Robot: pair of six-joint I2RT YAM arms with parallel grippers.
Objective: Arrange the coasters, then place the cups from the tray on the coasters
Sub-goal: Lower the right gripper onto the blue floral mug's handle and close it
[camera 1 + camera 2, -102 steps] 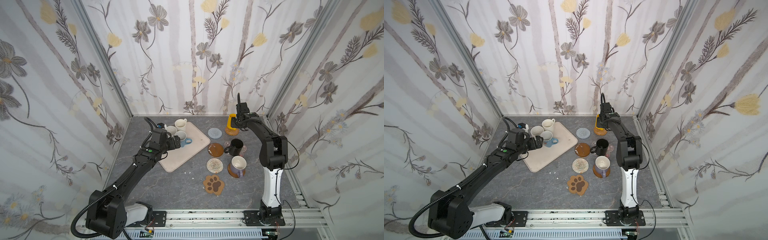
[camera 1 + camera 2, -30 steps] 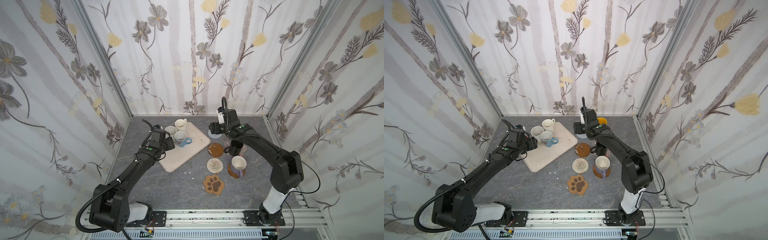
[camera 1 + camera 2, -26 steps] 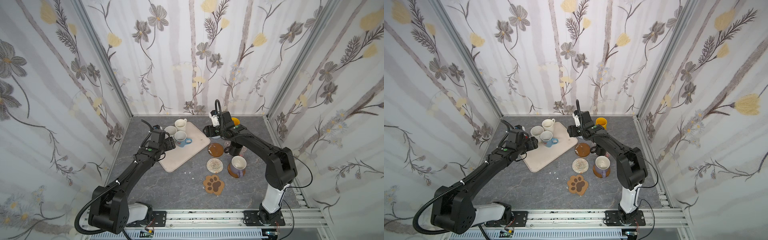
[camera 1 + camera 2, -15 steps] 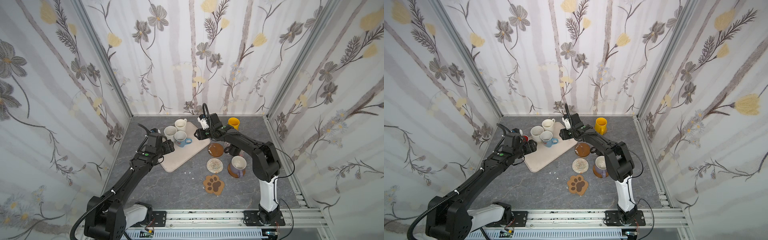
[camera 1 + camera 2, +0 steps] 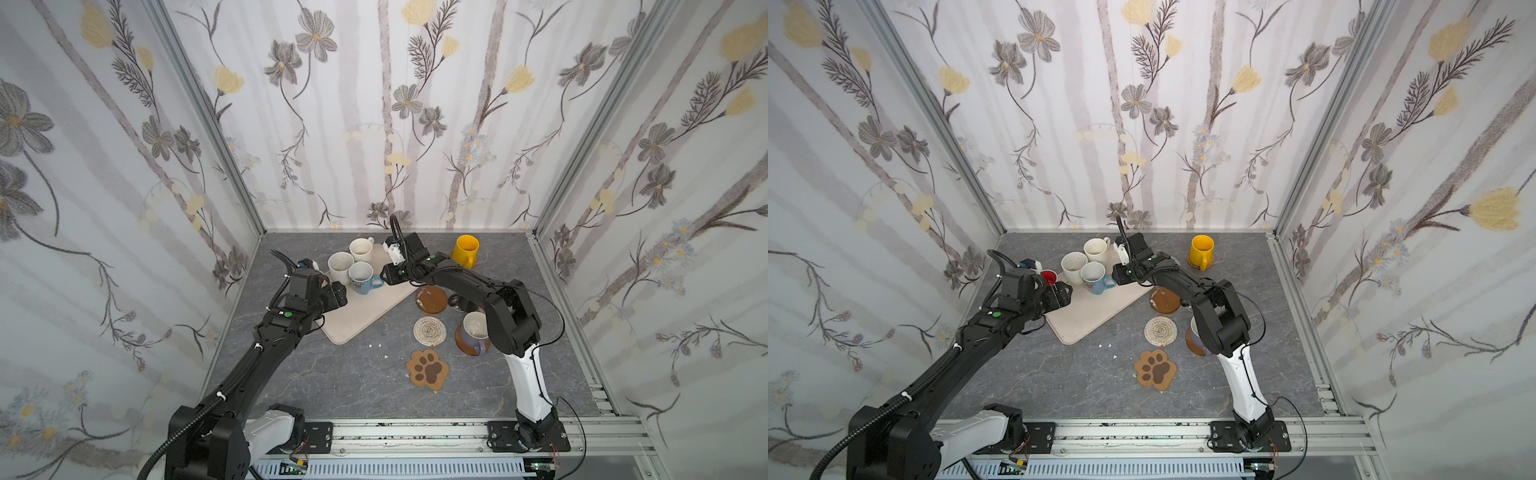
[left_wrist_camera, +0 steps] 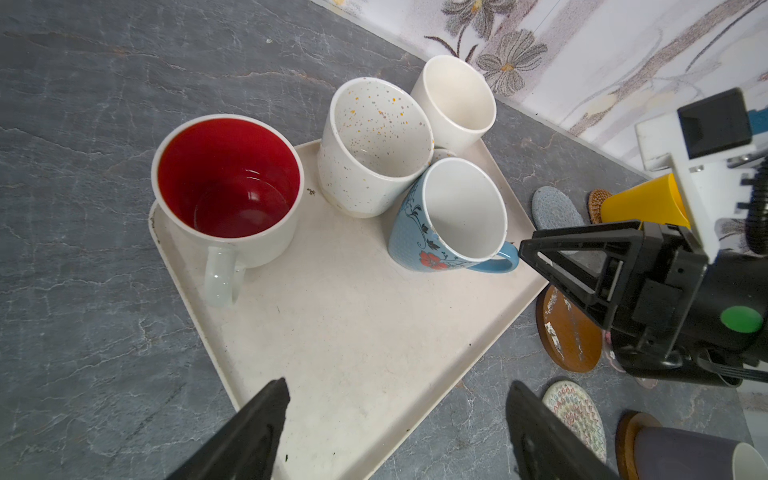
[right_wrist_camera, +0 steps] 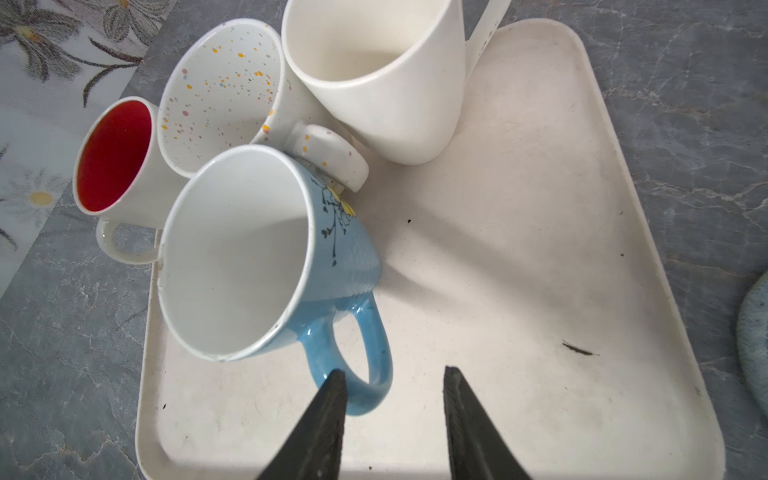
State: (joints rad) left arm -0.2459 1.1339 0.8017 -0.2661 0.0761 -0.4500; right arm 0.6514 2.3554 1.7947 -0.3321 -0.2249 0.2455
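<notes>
Several cups stand bunched at the far end of the beige tray point(image 5: 365, 316): a light blue cup point(image 7: 249, 257), a speckled white one point(image 5: 340, 266), a plain white one point(image 5: 360, 248) and a red-lined one point(image 5: 1049, 276). My right gripper point(image 7: 392, 372) is open at the blue cup's handle point(image 7: 376, 365); one finger overlaps the handle and the other stands clear of it. My left gripper point(image 6: 397, 384) is wide open and empty over the tray's near corner. A yellow cup point(image 5: 465, 249) and a lavender cup point(image 5: 473, 336) sit on coasters. The right arm mostly hides the black cup.
Bare coasters lie right of the tray: an amber disc point(image 5: 431, 299), a whitish spiral point(image 5: 429, 330) and a paw-print point(image 5: 428, 369). A pale blue crochet coaster point(image 6: 555, 208) lies under the right arm. Flowered walls close in on three sides.
My right gripper swung from the yellow cup at the back right across to the blue cup's handle, its jaws narrowing. My left gripper drew back from the cups and opened wider.
</notes>
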